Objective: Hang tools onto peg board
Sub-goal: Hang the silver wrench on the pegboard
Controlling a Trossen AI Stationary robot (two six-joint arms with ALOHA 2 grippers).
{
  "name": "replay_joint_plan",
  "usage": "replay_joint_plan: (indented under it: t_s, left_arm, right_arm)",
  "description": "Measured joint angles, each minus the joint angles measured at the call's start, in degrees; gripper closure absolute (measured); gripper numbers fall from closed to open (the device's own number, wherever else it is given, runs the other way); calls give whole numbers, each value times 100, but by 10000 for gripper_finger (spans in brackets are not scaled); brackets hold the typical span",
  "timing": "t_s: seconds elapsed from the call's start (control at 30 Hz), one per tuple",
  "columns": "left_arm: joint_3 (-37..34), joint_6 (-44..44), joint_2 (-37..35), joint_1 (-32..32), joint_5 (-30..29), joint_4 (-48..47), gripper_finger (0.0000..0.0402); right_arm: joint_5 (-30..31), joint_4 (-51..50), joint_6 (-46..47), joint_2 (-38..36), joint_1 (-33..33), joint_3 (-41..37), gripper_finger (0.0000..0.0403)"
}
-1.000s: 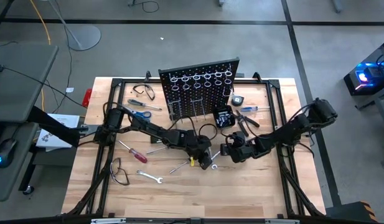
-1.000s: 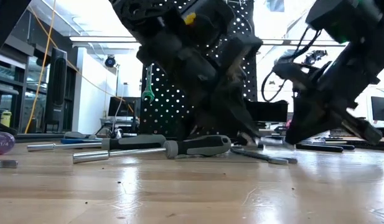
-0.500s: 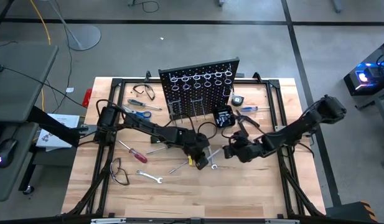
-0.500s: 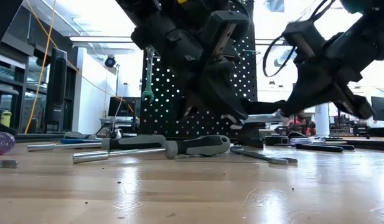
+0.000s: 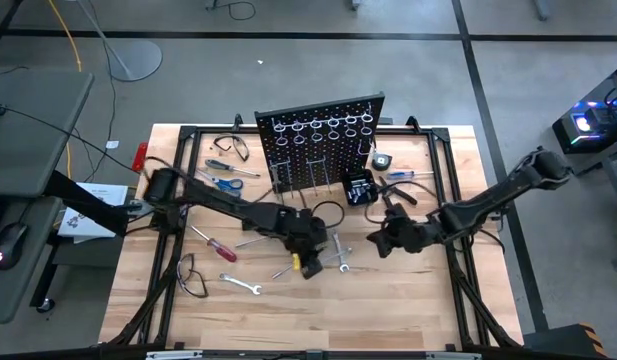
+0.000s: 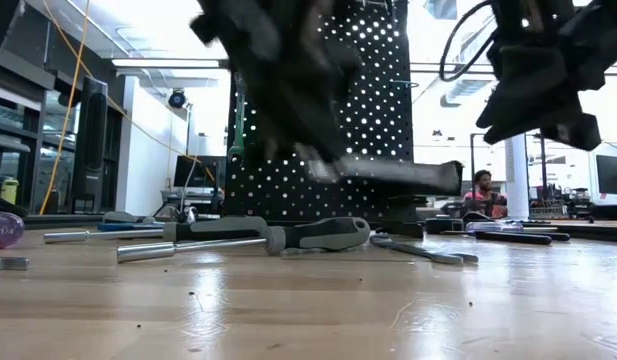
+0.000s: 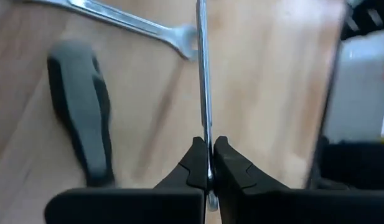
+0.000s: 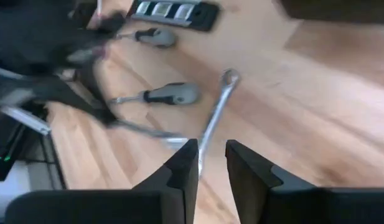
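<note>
Bright, even overhead light – glare (backlit windows) in the low view, both wrist views motion-blurred.

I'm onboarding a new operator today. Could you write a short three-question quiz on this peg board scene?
1. True or false: the left gripper is shut on a thin silver wrench.
2. Which gripper holds nothing? A left, B right.
3. Fill in: the black upright peg board carries a row of silver ____.

Key: 1 true; 2 B, the right gripper is slightly open, above the wooden table; 3 rings.
</note>
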Motion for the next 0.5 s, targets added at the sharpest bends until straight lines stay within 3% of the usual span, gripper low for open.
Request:
replay_joint_plan:
  t_s: [0.2, 0.5]
  left_arm:
    - [-382, 46, -1687, -390, -1496, -1206, 400]
    - [-1937, -1086, -4289, -1618, -3208, -725, 401]
  right_arm:
    - [391, -957, 64, -732, 41, 2, 324]
    - [906, -1017, 64, -987, -51, 11, 324]
